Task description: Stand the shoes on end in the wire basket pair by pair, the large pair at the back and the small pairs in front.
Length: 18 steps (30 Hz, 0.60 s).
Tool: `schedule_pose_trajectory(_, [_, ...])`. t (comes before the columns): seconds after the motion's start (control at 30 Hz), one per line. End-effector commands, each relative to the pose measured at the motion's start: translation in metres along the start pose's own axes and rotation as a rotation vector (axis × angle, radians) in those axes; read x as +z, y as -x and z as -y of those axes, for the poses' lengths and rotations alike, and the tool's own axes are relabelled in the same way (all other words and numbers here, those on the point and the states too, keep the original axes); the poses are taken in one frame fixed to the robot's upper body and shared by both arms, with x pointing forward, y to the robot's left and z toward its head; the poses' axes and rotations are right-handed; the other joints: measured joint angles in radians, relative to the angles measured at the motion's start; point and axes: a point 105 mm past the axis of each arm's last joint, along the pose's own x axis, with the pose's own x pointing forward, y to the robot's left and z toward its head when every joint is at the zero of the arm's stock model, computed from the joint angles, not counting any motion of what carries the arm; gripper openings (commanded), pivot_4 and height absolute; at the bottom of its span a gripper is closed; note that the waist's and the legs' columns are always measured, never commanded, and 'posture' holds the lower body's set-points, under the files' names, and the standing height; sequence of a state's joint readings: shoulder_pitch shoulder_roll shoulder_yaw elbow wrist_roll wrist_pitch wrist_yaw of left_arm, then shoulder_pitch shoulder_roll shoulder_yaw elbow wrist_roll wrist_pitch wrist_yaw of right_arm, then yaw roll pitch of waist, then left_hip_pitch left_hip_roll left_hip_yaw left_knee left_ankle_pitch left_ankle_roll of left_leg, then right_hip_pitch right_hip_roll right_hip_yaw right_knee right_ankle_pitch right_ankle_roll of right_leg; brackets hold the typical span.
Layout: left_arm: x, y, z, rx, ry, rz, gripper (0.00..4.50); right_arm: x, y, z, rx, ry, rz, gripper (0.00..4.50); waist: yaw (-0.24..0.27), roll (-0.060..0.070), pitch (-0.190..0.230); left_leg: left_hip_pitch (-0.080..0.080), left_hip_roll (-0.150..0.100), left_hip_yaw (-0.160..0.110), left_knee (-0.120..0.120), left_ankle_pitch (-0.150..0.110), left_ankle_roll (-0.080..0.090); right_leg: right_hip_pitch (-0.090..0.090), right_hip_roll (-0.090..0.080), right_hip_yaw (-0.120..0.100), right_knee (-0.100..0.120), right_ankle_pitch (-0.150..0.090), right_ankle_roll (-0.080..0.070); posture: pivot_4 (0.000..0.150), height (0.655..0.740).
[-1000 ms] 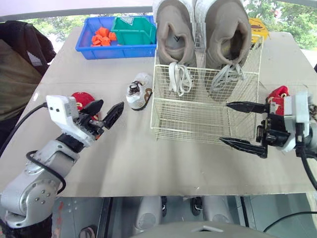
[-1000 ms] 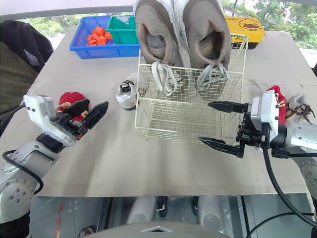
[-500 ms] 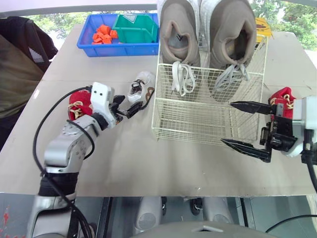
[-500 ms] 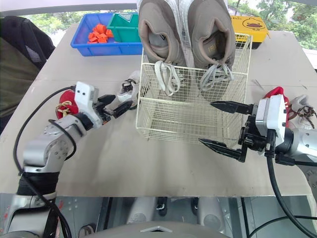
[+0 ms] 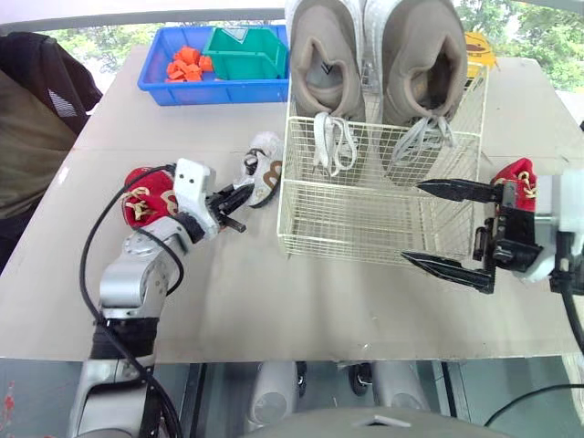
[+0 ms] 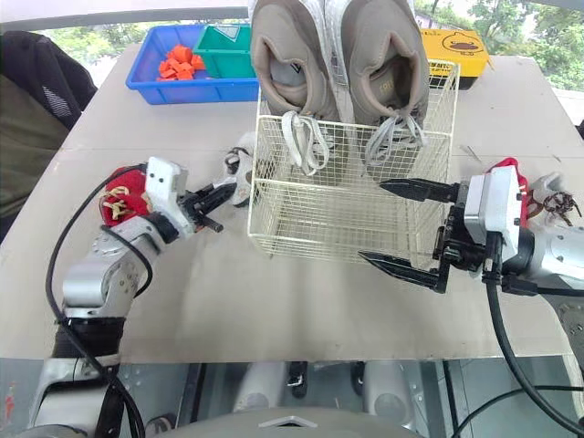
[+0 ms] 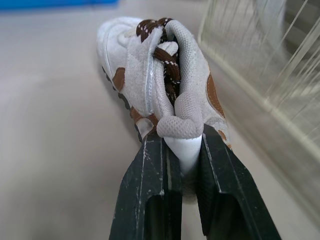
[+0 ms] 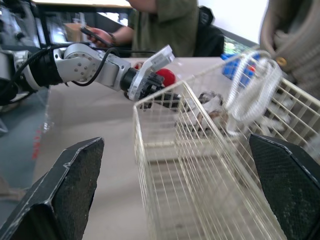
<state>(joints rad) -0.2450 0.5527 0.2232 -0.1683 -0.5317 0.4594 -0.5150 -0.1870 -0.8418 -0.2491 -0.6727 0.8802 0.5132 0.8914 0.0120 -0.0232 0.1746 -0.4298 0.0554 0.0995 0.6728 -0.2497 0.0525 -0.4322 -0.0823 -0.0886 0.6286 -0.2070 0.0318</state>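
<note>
A small white shoe with brown laces lies on the table just left of the wire basket. My left gripper is shut on the small white shoe's heel tab, one finger on each side. A large grey pair stands on end at the back of the basket. My right gripper stands open at the basket's front right corner, holding nothing. A small red shoe lies beside my left wrist. Another red shoe lies behind my right gripper.
A blue tray with orange pieces and a green bin stands at the back left. A yellow box sits behind the basket. Another small white shoe lies at the far right. A person sits beyond the table.
My left arm swung in from the front left to the small white shoe and its fingers shut on the heel. The right gripper has stayed open by the basket.
</note>
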Motion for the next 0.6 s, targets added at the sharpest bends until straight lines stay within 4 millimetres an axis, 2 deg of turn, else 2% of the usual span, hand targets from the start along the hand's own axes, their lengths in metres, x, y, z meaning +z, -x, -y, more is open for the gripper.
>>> schedule_pose_trajectory(0.03, [0.071,0.031,-0.001,0.089,-0.117,0.279,0.15,0.014,-0.008,0.011,0.005,0.055,0.052,4.50,0.001,0.000,0.000,0.000,0.000,0.000,0.000,0.000,0.000,0.000,0.000,0.000,0.000,0.000,0.000,0.150,0.7400])
schedule_pose_trajectory(0.07, [0.078,0.036,-0.001,0.103,-0.130,0.304,0.15,0.016,-0.009,0.014,0.003,0.064,0.057,4.50,0.001,0.000,0.000,0.000,0.000,0.000,0.000,0.000,0.000,0.000,0.000,0.000,0.001,0.000,0.000,0.150,0.7400])
schedule_pose_trajectory(0.13, [0.099,0.058,0.018,0.037,-0.208,0.360,0.14,0.025,-0.018,0.017,0.053,0.104,0.066,4.50,0.001,0.000,0.000,0.000,0.000,0.000,0.002,0.000,-0.001,0.000,0.000,0.000,0.003,0.000,0.000,0.150,0.7400])
schedule_pose_trajectory(0.2, [0.104,0.079,0.045,-0.125,-0.276,0.323,0.14,0.034,-0.022,0.015,0.136,0.131,0.072,4.50,-0.004,0.000,0.001,0.000,0.000,0.000,0.003,0.000,-0.001,0.000,0.000,0.001,0.005,0.000,0.000,0.150,0.7400])
schedule_pose_trajectory(0.33, [0.113,0.102,0.065,-0.302,-0.396,0.231,0.14,0.044,-0.025,0.024,0.191,0.125,0.056,4.50,0.007,0.001,0.001,0.000,0.000,0.000,0.005,0.000,-0.001,0.000,-0.001,0.000,0.006,0.000,0.000,0.150,0.7400])
schedule_pose_trajectory(0.4, [0.112,0.109,0.074,-0.396,-0.459,0.172,0.14,0.045,-0.028,0.035,0.156,0.156,0.015,4.50,0.002,0.004,0.003,0.000,0.000,-0.003,0.011,-0.001,0.001,0.001,-0.002,-0.003,0.009,-0.003,-0.004,0.150,0.7400])
schedule_pose_trajectory(0.47, [0.108,0.111,0.079,-0.478,-0.539,0.120,0.14,0.044,-0.031,0.044,0.133,0.169,-0.029,4.50,0.001,0.004,0.003,0.001,0.000,-0.002,0.012,-0.003,0.004,0.001,-0.002,-0.002,0.011,-0.005,-0.001,0.150,0.7400])
schedule_pose_trajectory(0.6, [0.106,0.105,0.086,-0.639,-0.674,0.080,0.14,0.046,-0.035,0.052,0.173,0.148,-0.098,4.50,0.004,0.007,0.004,0.001,0.000,-0.001,0.012,-0.003,0.004,0.000,-0.002,-0.002,0.012,-0.004,-0.004,0.150,0.7400])
